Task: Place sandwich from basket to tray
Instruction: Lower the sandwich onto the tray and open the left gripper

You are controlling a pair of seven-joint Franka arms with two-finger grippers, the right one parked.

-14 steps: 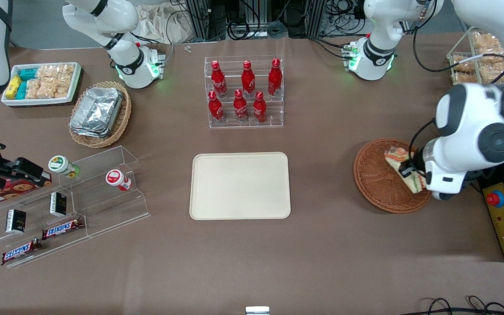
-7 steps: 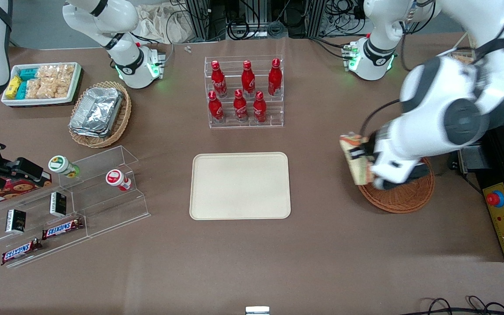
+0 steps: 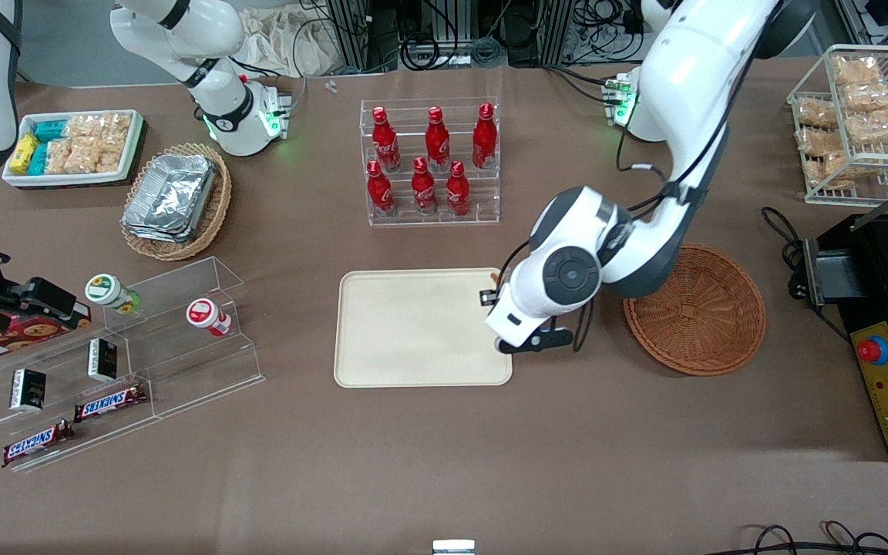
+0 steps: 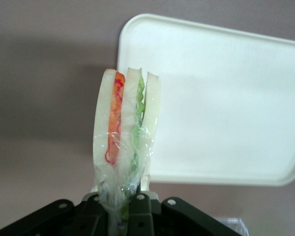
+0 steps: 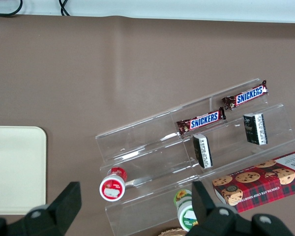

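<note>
Above tray (image 3: 421,327) edge | end effector (image 4: 123,199) clamped on sandwich (image 4: 125,132) | basket (image 3: 694,310) beside

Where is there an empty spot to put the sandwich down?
The whole cream-beige rectangular tray is bare; the jaws, shut on the wrapped triangular sandwich, hang above its edge nearest the round reddish-brown wicker basket. The brown table nearer the front camera is bare too. It is crowded by the red bottles in their clear rack.
</note>
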